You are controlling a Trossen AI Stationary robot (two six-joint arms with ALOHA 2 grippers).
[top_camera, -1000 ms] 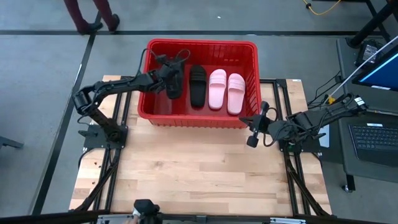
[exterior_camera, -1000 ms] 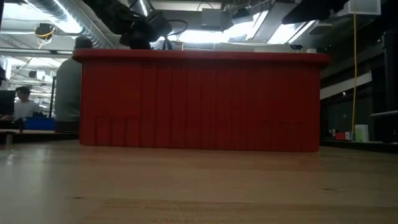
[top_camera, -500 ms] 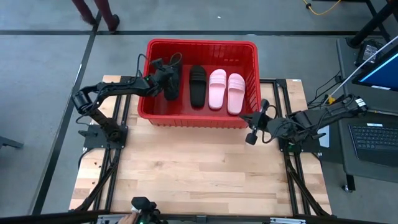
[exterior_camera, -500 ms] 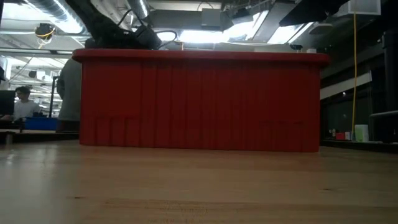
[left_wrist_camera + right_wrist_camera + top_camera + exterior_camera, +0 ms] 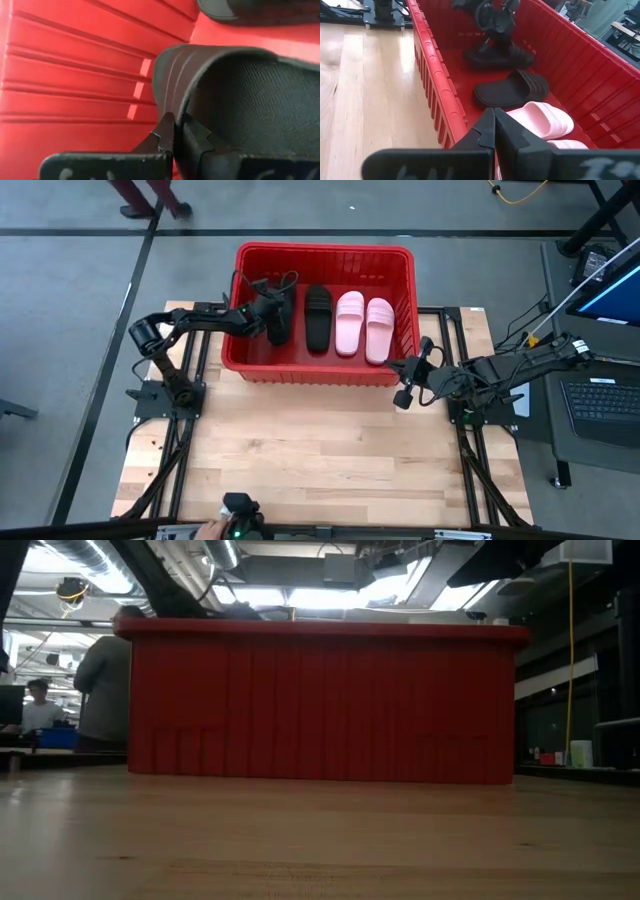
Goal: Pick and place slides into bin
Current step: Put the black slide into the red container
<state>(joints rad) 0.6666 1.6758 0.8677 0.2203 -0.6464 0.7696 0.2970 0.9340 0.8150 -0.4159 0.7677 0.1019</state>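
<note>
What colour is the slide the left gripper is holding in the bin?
Black. The left gripper is shut on the black slide's strap edge; the left wrist view shows it best.

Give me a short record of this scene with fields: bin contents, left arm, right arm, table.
bin: holds two black slides and two pink slides
left gripper: inside the bin, fingers shut on the leftmost black slide
right gripper: outside the bin's near right corner, fingers shut, holding nothing
table: bare wood, no slides on it
</note>
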